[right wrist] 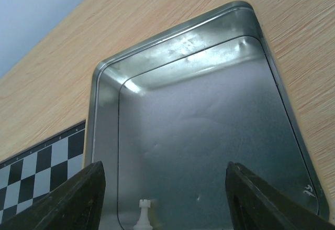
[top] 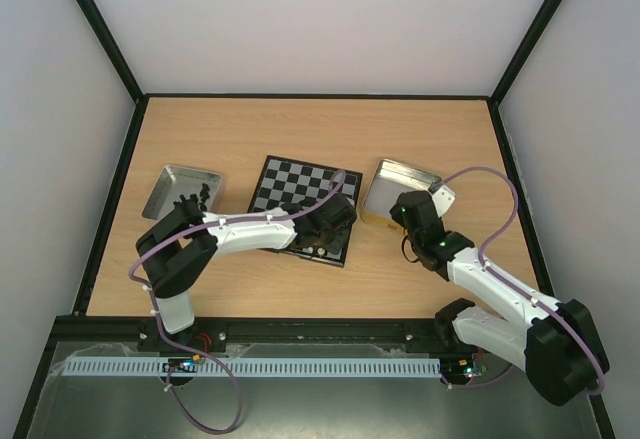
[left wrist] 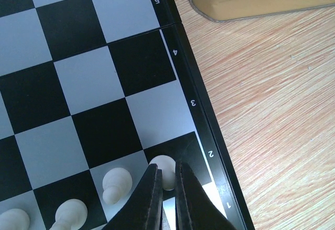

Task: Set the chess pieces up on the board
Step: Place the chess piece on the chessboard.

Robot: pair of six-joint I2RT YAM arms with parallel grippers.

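Near right corner of the board [top: 300, 184]: left hand [left wrist: 168, 167] down low, fingers nearly closed, nothing pinched. Its tips sit right against a cream pawn [left wrist: 165, 161] on the dark end square of the second row. Cannot tell if they touch it.

Count along the board's near rows in the left wrist view: four cream pieces, namely that pawn, a second pawn [left wrist: 116, 184] on the next square, and two more [left wrist: 70, 214] [left wrist: 13, 220] cut off at the frame edge. Squares farther up the board are bare.

Right of the board: right hand [right wrist: 165, 166] spread wide, holding nothing, poised over the right tin [right wrist: 183, 46]. One cream rook [right wrist: 142, 215] stands upright on the tin floor at the near end, roughly between the fingers. No other piece shows in that tin.

Far left on the tabletop [top: 300, 124]: left tin [top: 170, 184] with a cluster of black pieces [top: 195, 197], too small to count.

Tally: one board, two tins.

Handling, my judgement: the pieces are tiny, light, rigid and smooth, so they tip easily. Take each from above, fingers on either side of the neck, and keep it upright.
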